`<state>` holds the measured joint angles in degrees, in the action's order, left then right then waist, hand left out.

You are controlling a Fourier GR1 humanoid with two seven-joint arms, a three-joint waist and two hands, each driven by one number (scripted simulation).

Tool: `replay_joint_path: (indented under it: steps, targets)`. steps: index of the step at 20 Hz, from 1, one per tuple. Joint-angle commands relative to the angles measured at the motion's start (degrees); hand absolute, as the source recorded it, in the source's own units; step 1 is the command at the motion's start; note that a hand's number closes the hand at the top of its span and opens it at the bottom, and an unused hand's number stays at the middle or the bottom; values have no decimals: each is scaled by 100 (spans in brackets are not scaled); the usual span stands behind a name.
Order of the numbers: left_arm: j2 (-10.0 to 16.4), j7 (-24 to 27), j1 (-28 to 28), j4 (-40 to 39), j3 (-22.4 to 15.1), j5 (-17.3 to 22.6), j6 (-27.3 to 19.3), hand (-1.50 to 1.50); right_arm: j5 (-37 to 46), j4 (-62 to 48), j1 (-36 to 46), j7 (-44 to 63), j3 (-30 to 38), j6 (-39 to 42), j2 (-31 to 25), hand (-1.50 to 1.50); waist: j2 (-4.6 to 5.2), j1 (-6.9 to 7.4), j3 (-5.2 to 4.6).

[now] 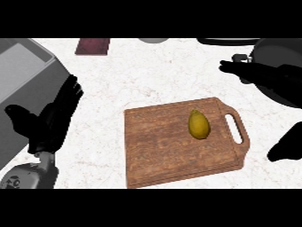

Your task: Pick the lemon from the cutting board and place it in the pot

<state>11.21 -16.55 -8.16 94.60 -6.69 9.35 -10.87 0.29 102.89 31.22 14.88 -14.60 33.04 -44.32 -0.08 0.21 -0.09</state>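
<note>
Head view: right robot hand (284, 84) hovering released, fingers spread, grasping nothing. On board (172, 146), lemon (199, 124) lying left of that hand, apart from it. Best next: lowering over lemon, closing across its narrow width. Behind hand, pot (280, 46) sitting partly hidden. At far left, left robot hand (48, 119) resting open.

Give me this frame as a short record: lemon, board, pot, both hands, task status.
lemon: lying on the board, right of its middle, nothing touching it
board: wooden, handle slot at its right end
pot: top right, partly hidden by the right hand
right hand: open, fingers spread, in front of the pot, apart from the lemon
left hand: open, resting at the left, holds nothing
status: lemon not yet picked up
</note>
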Motion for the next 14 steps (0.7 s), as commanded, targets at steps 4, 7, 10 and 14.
replay_joint_path:
  steps: [4,7,10,14]
  targets:
    - [-143,-51,102,141,-65,-72,131,0,319,-440,365,815,-158,513,639,-150,11,26,6]
    - [-7,98,214,49,171,-29,265,0,726,-81,-256,732,-306,558,640,-150,7,-6,8]
    - [-140,-265,203,436,37,-131,72,0,1145,-310,-326,372,-306,820,484,-150,7,3,11]
    - [-105,-7,152,132,235,-165,274,0,1576,-458,52,968,-388,858,1212,-150,6,13,8]
